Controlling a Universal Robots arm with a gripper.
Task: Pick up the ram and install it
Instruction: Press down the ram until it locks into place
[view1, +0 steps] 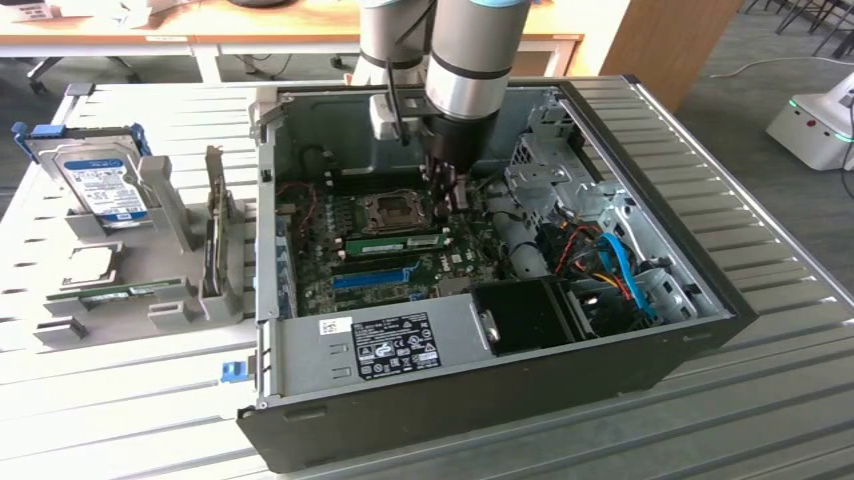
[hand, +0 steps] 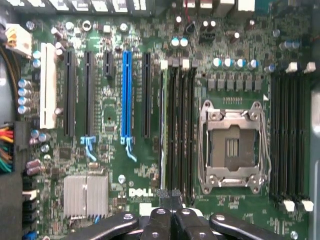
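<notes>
Claw (hand: 171, 200): fingers closed together, nothing between them, hanging over the motherboard (view1: 387, 250) inside the open computer case (view1: 667, 330).
Ram (view1: 396, 243): green stick seated in a slot on the motherboard, just below the CPU socket (view1: 395, 209) in the exterior view.
Hard drive (view1: 107, 185): on the tabletop (view1: 120, 400), at the exterior view's left, outside the case.

Robotics lab: open computer case (view1: 534, 330), desks (view1: 160, 40).
</notes>
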